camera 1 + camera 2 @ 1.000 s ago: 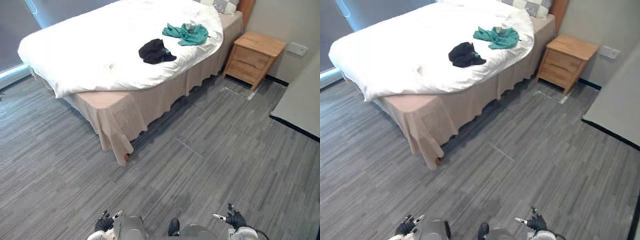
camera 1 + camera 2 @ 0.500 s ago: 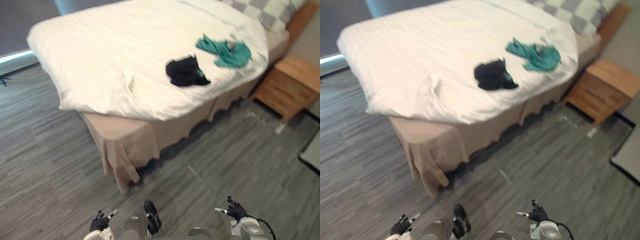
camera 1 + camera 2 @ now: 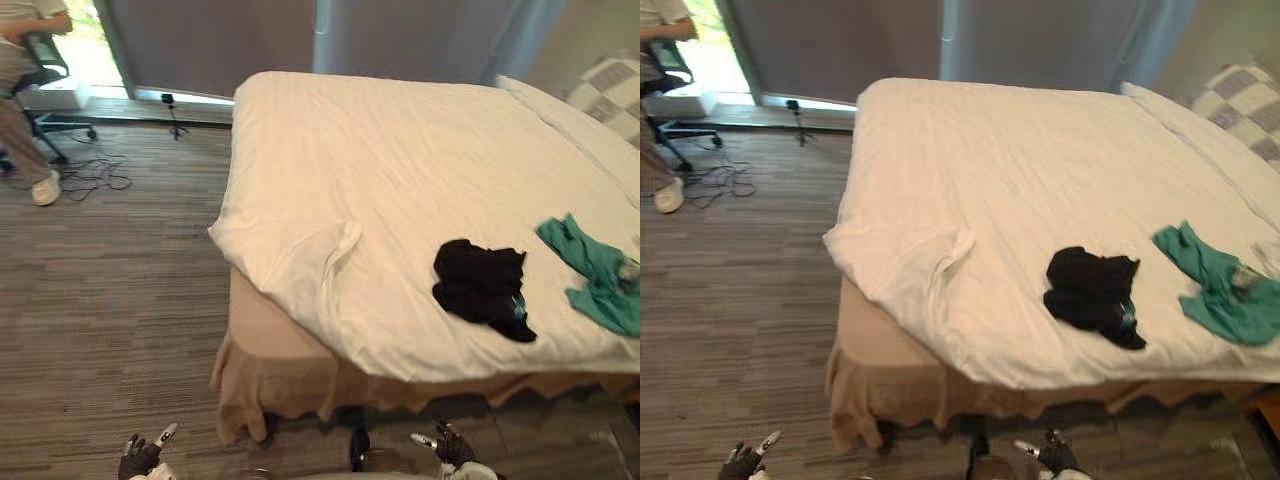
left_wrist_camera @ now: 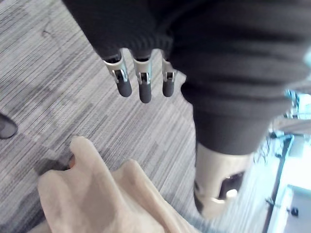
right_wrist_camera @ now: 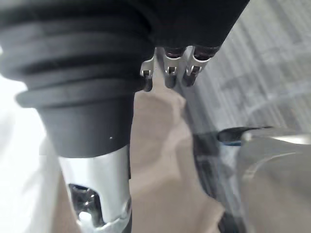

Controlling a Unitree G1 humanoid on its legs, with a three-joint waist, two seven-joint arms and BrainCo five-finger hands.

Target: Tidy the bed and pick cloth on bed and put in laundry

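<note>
Bedroom, white-covered bed (image 3: 400,180) | black cloth (image 3: 480,288) and teal cloth (image 3: 592,278) lie side by side on it, near the front edge | left hand (image 3: 138,458), right hand (image 3: 452,446) low over the floor, fingers slack, empty | advice: step close, grasp black cloth at its bunched middle.

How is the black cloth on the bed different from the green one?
The black cloth is bunched into a compact heap; the green cloth is spread longer and flatter. The black cloth lies nearer the bed's middle; the green cloth lies nearer the checked pillow. Both lie crumpled on the white duvet, near its front edge.
</note>
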